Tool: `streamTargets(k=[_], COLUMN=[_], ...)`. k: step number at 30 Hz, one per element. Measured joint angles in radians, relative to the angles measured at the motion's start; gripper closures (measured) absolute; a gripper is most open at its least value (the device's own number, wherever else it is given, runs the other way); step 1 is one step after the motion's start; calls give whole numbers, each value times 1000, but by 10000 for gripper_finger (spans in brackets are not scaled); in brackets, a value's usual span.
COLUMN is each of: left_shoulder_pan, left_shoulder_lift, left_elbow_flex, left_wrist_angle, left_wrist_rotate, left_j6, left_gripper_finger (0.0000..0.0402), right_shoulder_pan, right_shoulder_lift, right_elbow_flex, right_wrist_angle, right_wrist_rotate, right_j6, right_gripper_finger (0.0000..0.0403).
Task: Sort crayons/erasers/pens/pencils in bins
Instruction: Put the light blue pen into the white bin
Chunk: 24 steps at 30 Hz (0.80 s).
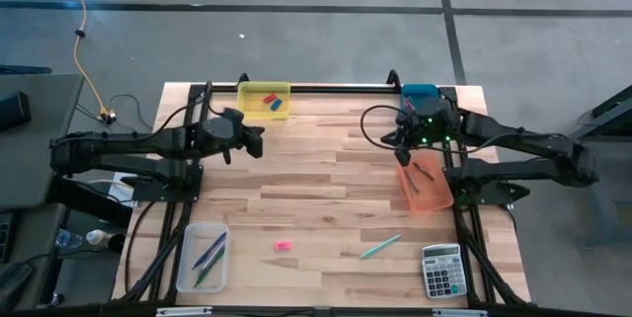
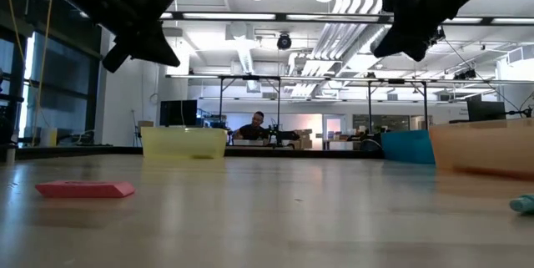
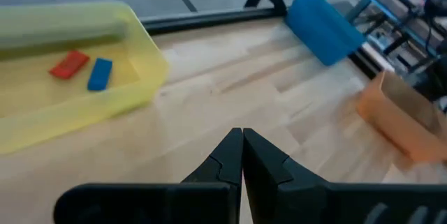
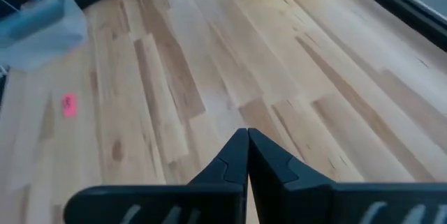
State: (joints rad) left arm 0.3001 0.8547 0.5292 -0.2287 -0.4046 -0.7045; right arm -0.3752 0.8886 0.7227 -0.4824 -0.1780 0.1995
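Left gripper: clenched, holding nothing, raised over the table just in front of the yellow bin.
Right gripper: clenched, holding nothing, raised beside the orange bin.
Erasers: red and blue in the yellow bin; pink eraser loose on the table, near edge.
Other bins: teal bin, far right; clear bin, near left.

No readable text anywhere; keys of grey calculator at table's near right corner too small to read.
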Motion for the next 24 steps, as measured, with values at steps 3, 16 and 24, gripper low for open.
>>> streamTargets(k=[3,16,24], left_shoulder_pan=[-1,-1,-2], left_shoulder_lift=[0,0,0], left_elbow_flex=[20,24,24], left_wrist_angle=[-6,-48,-43], left_wrist_rotate=[-14,164,394], left_j6=[0,165,407], left_gripper_finger=[402,402,401], right_shoulder_pan=[-13,201,607], right_shoulder_lift=[1,66,254], right_elbow_flex=[0,20,93], right_wrist_angle=[-33,-174,-200], right_wrist_rotate=[-10,-60,124], right_j6=[-26,-140,173], right_gripper_finger=[403,403,403])
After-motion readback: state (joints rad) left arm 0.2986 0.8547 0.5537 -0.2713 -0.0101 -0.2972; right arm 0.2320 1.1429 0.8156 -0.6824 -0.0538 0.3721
